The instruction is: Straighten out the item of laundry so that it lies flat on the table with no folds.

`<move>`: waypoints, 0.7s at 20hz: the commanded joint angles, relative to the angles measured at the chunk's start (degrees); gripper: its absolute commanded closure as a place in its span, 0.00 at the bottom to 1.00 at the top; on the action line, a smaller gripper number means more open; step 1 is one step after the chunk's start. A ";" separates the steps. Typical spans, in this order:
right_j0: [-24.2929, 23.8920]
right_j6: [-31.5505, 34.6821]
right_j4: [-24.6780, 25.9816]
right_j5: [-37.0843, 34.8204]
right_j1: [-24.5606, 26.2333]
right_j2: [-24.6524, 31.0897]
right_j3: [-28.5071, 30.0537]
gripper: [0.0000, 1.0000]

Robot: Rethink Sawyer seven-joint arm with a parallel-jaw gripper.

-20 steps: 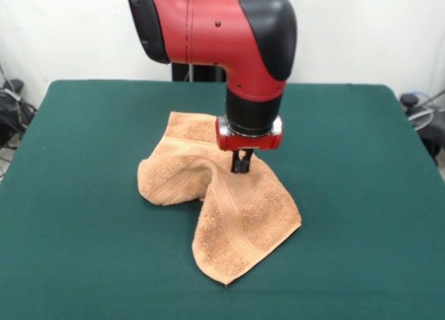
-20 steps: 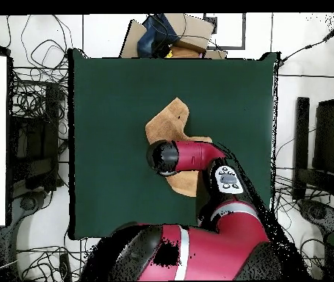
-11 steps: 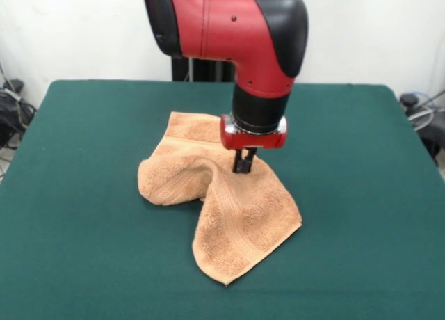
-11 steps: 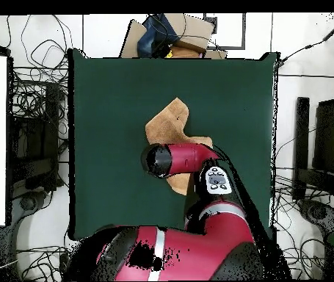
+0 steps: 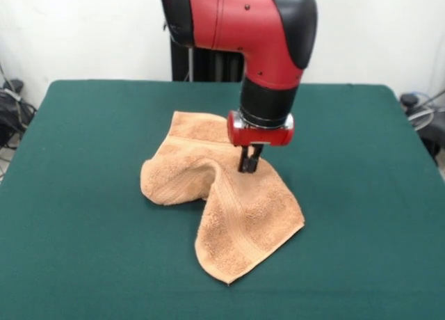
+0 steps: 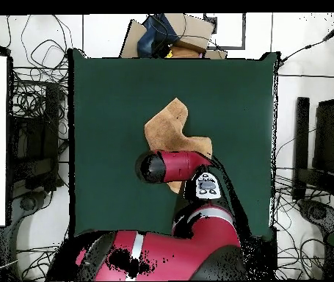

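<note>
Roughly mid-task, by my read: towel (image 5: 221, 203) not flat yet. It sits near the centre of the table (image 5: 76, 216), bunched, w/ a raised ridge running from the gripper (image 5: 249, 168) down toward the towel's near corner. One lobe bulges out to the left of that ridge in front view, rounded and doubled under; a second flap spreads on the other side and ends in a pointed corner nearest the camera. Far edge behind the gripper lies flatter.

Gripper: fingers close together, tips down at the top of the ridge, touching cloth. Looks pinched on a fold of towel, but can't confirm cloth between the tips. Overhead view: arm covers the contact pt, only the towel's far part (image 6: 168, 125) shows beyond it.

Left to do (judgement): pull out ridge, unfold the left lobe, spread all corners.

Materials: towel = light orange-tan terry, looped pile, soft, w/ a woven band along the near flap. Table = dark green felt-like cloth, matte, prob. grippy, so dragged cloth may bunch.
</note>
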State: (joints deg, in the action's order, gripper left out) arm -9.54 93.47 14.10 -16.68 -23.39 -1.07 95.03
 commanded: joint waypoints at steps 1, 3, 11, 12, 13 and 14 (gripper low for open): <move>2.47 15.25 -4.79 4.45 2.93 4.88 7.10 1.00; 2.37 14.75 -5.22 4.41 2.79 4.92 7.31 1.00; 1.42 12.81 -6.82 2.60 -0.03 5.27 9.12 1.00; 1.42 12.67 -7.06 2.14 -0.76 5.14 9.42 1.00; 1.43 12.53 -7.29 1.67 -1.48 5.01 9.72 1.00; 1.38 12.61 -7.69 1.54 -2.11 5.13 10.25 1.00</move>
State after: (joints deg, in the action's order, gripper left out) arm -9.52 93.47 9.64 -14.74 -24.54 -0.95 98.77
